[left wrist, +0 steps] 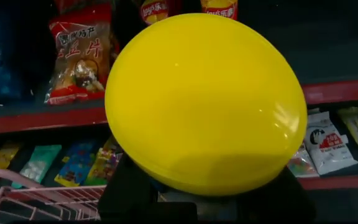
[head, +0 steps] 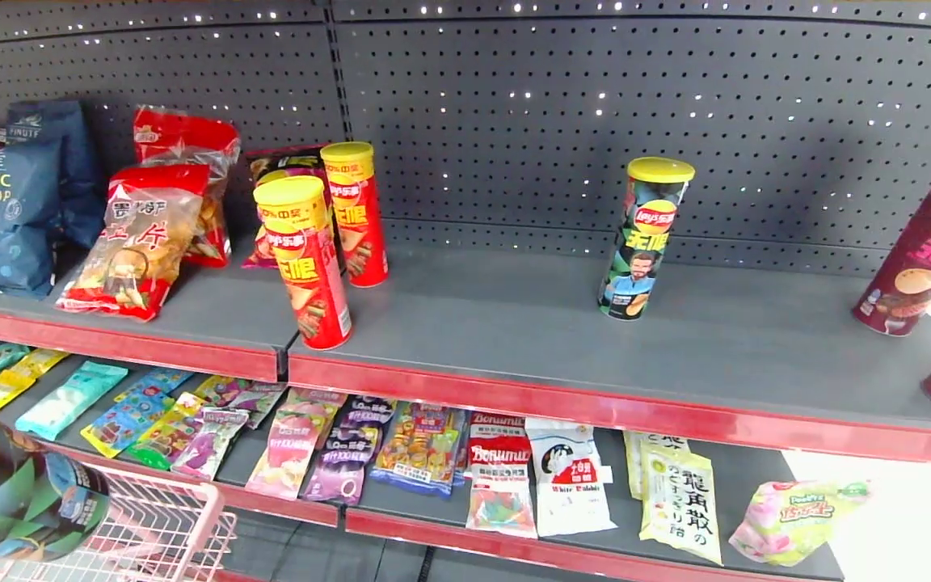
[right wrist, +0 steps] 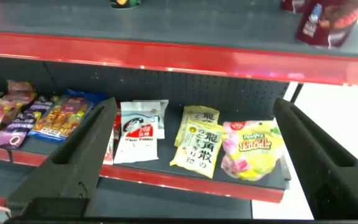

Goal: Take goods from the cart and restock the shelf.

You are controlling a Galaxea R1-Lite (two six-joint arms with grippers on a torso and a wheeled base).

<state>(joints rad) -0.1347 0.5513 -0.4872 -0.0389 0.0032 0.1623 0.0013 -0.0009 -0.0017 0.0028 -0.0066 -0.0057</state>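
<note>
In the head view the chip can [head: 17, 493], dark green in pattern, hangs tilted at the lower left, just beside the pink wire cart [head: 166, 525] and well below the upper shelf [head: 514, 323]. That shelf has a bare stretch between the red cans [head: 308, 263] and a standing green-and-black can [head: 645, 238] that looks like the same design. The bare stretch by that twin seems the sensible place to put it.

In the left wrist view the can's yellow lid [left wrist: 204, 102] faces the camera. The left gripper [left wrist: 207, 208] sits beneath it, with its dark fingers [left wrist: 126, 193] flanking the can's body on both sides. The lid hides the contact itself, so the grip is probably clamped on the can, judging by how the can hangs in the air.

In the right wrist view the right gripper [right wrist: 188, 155] has its fingers [right wrist: 73, 162] spread wide with nothing between them, facing the packets [right wrist: 201, 146] on the lower shelf.

To do the step well:
- Lift the can over the shelf's red front lip.
- Turn it upright before it comes down.
- Set its base flat on the bare grey stretch, apart from the standing cans so none is knocked.
- Let go only once the base is resting on the shelf
</note>
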